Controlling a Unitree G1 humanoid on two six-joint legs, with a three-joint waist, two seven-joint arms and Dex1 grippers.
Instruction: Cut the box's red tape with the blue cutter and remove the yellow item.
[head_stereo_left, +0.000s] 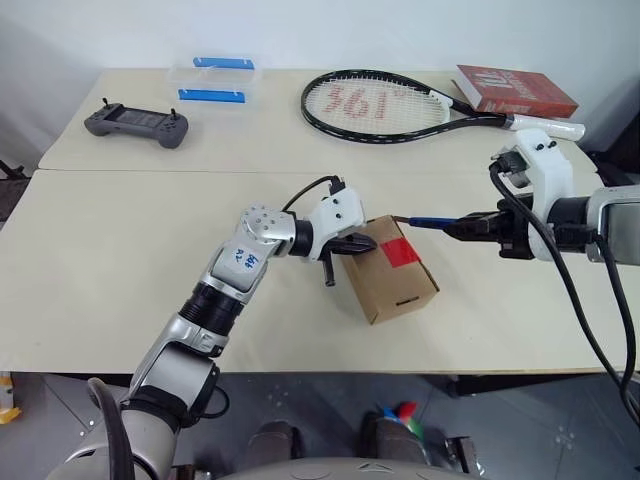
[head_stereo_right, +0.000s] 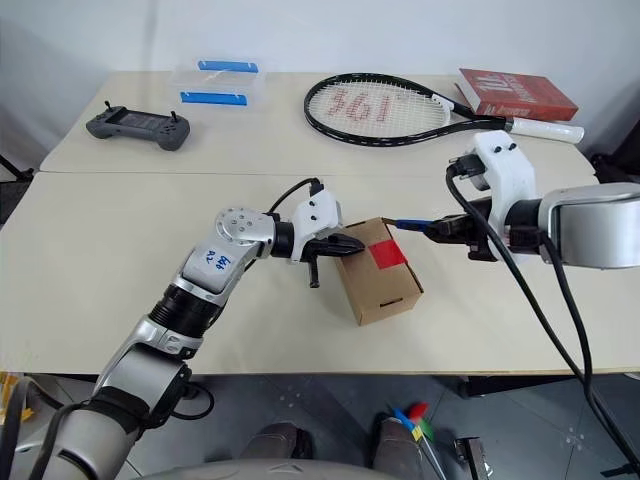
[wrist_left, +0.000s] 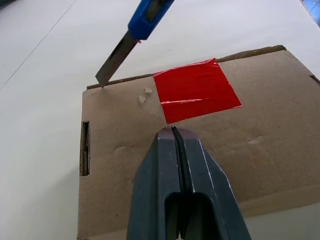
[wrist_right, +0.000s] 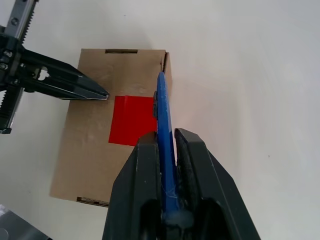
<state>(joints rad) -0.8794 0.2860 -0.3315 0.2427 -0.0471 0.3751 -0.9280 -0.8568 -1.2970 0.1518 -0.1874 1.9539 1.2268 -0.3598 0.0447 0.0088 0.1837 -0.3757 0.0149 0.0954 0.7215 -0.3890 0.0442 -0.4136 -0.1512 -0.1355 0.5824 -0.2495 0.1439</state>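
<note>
The box (head_stereo_left: 392, 288) is a small brown carton lying closed on the near table, right of centre. The red tape (wrist_left: 196, 90) is a square patch across its top seam. My left gripper (head_stereo_left: 368, 245) is shut, and its tips rest on the carton's top just beside the tape. From the right, my right gripper (wrist_right: 167, 137) is shut on the blue cutter (wrist_right: 164, 115). The cutter's thin blade (wrist_left: 116, 60) touches the carton's far top edge, a little to one side of the tape. The yellow item is on the floor at the left.
On the far table lie a black tennis racket (head_stereo_left: 380, 105), a red book (head_stereo_left: 515, 90), a clear container with blue clips (head_stereo_left: 213, 80) and a dark controller (head_stereo_left: 137, 124). The table's front edge (head_stereo_left: 300, 372) runs close below the carton.
</note>
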